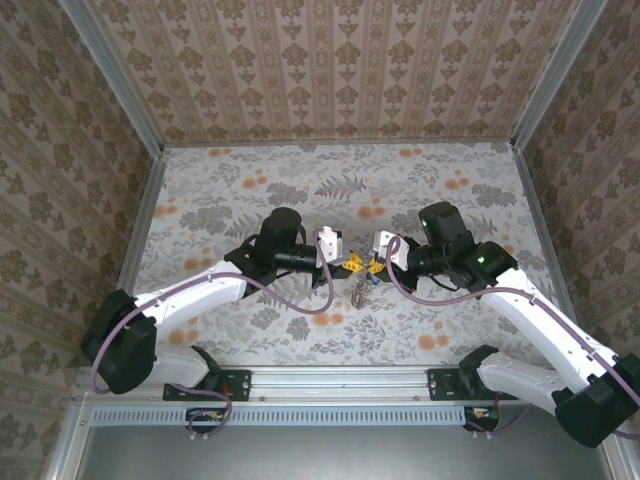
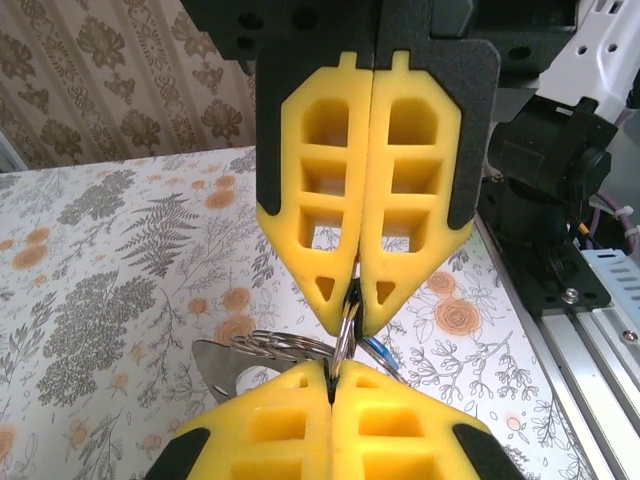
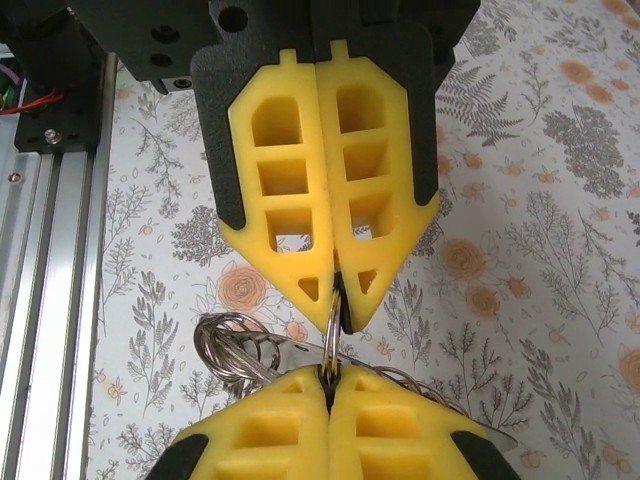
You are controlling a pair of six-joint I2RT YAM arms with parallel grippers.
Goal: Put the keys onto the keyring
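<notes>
While clamping the keyring (image 3: 328, 348) edge-on over mid-table (image 1: 300, 200), blue-tagged keys (image 2: 380, 350) just beside it, meet tip to tip: left gripper (image 2: 350, 312), right gripper (image 3: 338, 312), both clenched on it. Seemingly mid-threading; next calls for working the keys onto the coil.

L gripper (image 1: 347, 262) & R gripper (image 1: 371, 264) tips meet on keyring (image 2: 344, 340) over mid table (image 1: 250, 180), no gap btwn. Table open far side + flanks, walls (image 1: 330, 70) beyond.

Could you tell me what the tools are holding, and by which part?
The left tool and right tool each pinch the keyring by its thin rim, on opposite sides.
</notes>
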